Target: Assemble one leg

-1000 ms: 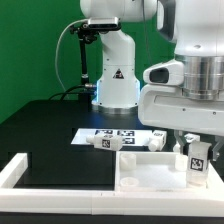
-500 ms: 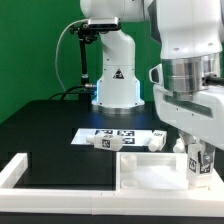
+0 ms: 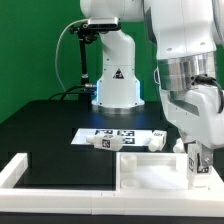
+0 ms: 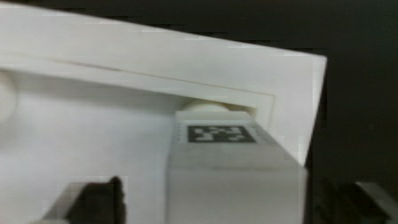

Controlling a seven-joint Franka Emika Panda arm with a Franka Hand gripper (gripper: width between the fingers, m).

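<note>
A leg point(image 3: 197, 168), a stubby white peg with a square tag, stands upright at the corner of the large white tray-like piece point(image 3: 140, 172) on the exterior view's right. In the wrist view the leg point(image 4: 228, 170) runs between my two dark fingers, its far end at a hole in the tray's rim point(image 4: 178, 70). My gripper point(image 3: 198, 158) straddles the leg. Its jaws are open, with a gap showing on each side of the leg point(image 4: 228, 205). Two more legs point(image 3: 104, 143) point(image 3: 152, 142) lie near the marker board.
The marker board point(image 3: 115, 132) lies flat on the black table in front of the robot's base point(image 3: 115, 90). A white L-shaped rail point(image 3: 18, 172) runs along the exterior view's left and the front edge.
My hand has turned in place, and its fingers now sit on either side of the leg. The leg and the tray have stayed in place.
</note>
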